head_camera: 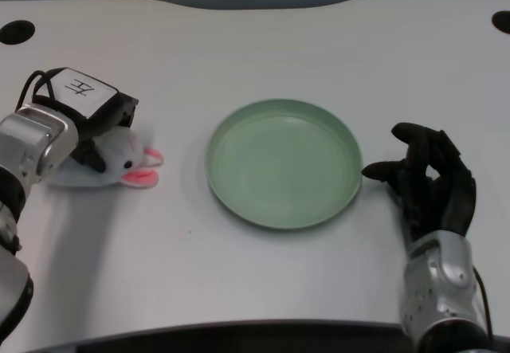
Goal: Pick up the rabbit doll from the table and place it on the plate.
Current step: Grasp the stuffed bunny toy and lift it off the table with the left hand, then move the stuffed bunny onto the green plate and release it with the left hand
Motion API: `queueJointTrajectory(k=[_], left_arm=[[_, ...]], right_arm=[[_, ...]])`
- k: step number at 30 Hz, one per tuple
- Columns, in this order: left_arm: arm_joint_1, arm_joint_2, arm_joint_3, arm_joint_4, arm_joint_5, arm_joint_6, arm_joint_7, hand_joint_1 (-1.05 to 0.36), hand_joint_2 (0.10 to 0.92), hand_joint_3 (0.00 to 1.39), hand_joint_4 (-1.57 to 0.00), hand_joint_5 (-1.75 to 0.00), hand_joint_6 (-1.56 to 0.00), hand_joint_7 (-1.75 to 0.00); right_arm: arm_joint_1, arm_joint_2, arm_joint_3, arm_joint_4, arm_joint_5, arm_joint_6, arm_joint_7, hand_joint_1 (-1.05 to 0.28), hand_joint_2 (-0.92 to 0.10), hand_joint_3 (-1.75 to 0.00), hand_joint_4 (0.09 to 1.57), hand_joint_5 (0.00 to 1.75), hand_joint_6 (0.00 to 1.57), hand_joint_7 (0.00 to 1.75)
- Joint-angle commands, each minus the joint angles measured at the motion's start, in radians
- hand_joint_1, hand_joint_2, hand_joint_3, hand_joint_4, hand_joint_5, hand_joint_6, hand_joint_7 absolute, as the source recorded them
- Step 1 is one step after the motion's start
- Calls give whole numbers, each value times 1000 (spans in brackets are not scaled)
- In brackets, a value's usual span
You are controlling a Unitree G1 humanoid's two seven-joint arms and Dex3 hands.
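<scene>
I've got the left hand down on the rabbit doll over by the table's left edge. The hand covers the doll's back and upper body from above, its white-labelled back facing up at me, and a dark finger reaches down the doll's side toward the front edge. I can't see the fingers well enough under that casing, so I cannot tell whether they are clamped on the doll or merely resting against it. The doll lies on the surface, white body flat, its face and pink-lined ears pointing toward the plate. A bit of white plush pokes out beneath the silver forearm, on the side nearest the front edge. The doll sits well apart from the plate, with bare table between the ears and the green rim. The plate itself sits near the middle of the table, round, pale green, shallow, nothing in it. Two dark holes mark the table's far corners, one at the far left, one at the far right.
</scene>
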Motion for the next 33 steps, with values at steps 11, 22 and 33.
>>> queueJointTrajectory(k=[11,22,33], left_arm=[[5,38,92,-26,-107,-80,-30,-146,907,81,-904,-1746,-670,-1710],[-31,84,217,-213,-195,-74,-123,-80,911,95,-856,-1746,-603,-1746],[-56,3,239,-436,-206,-35,-232,-97,857,52,-778,-1746,-653,-1476]], right_arm=[[8,-2,0,-2,1,2,7,-402,-921,-437,811,1400,674,1153],[-8,-3,-6,14,8,-1,14,-385,-921,-443,811,1427,671,1168],[-16,-3,-9,26,9,1,13,-400,-921,-420,833,1418,693,1160]])
